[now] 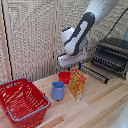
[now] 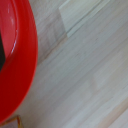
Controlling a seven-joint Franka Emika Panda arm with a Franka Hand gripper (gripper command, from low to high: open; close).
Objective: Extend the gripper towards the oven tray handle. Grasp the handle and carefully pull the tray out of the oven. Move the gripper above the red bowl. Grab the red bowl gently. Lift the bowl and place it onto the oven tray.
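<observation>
Hovering mid-frame, the white arm's pale-block gripper (image 1: 70,64) sat just above the small bright-red bowl (image 1: 64,77); grip open. Dark barred tray (image 1: 95,73) stuck out from the grey-black oven (image 1: 113,54), right.

the small shallow bright-red bowl (image 1: 64,76) was plain, one even red inside and out, and in the wrist view its rim (image 2: 22,60) showed glossy red. the light wooden plank worktop (image 1: 100,107) was pale beige with faint grain lines. the boxy toaster oven (image 1: 114,54) was dark grey-black with silvery trim, its barred metal tray (image 1: 95,73) dark. the slotted plastic basket (image 1: 21,100) was red with a blue-grey handle. the round cup (image 1: 58,90) was blue. the snack box (image 1: 76,84) was orange-yellow and red, patterned. the bulky arm (image 1: 80,35) was white with black.
</observation>
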